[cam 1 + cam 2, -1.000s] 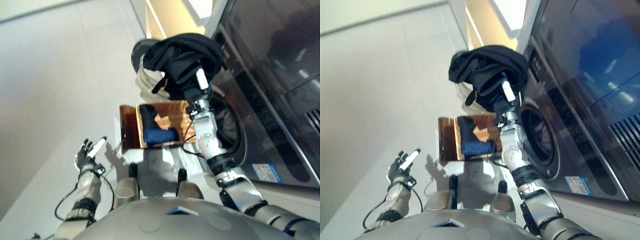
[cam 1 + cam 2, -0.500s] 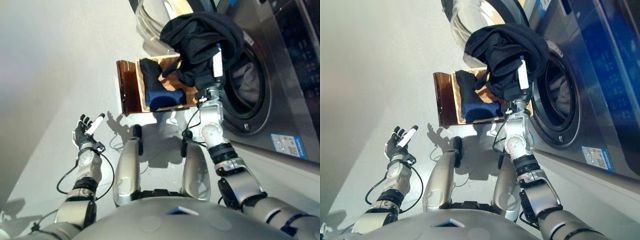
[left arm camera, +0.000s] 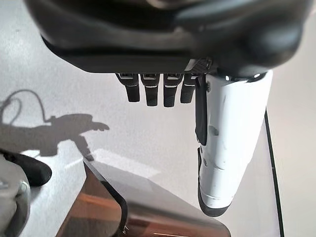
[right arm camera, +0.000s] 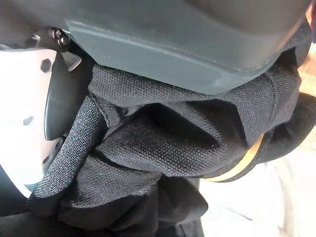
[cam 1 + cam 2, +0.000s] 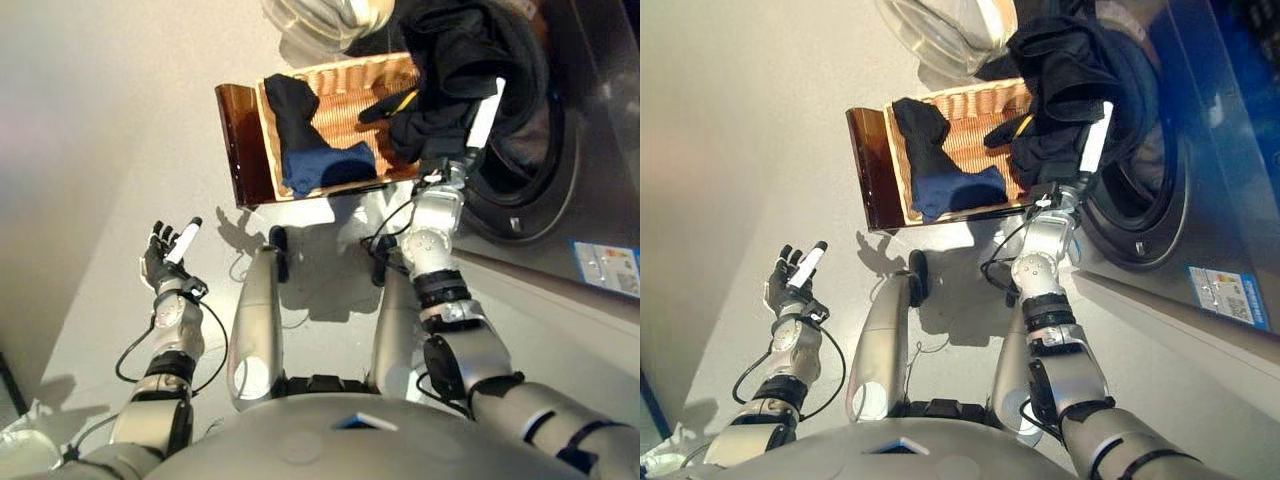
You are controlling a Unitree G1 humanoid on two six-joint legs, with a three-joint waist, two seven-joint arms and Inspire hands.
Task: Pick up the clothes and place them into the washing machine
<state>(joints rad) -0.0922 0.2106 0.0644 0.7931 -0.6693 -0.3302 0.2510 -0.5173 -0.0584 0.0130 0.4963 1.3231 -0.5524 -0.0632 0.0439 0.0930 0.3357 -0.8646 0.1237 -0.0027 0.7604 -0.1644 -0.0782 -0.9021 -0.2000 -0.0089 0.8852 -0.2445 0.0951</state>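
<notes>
Black knit garment (image 5: 1070, 85) now nearer drum — right hand (image 5: 1087, 150) clutching.

The right robot hand (image 5: 1080, 165) carried the bunched black garment (image 5: 1075, 85) from above the wicker basket (image 5: 970, 120) toward the upper right of the frame, up to the washing machine's round opening (image 5: 1150, 180). The head camera tipped downward meanwhile, shifting the whole scene.
</notes>
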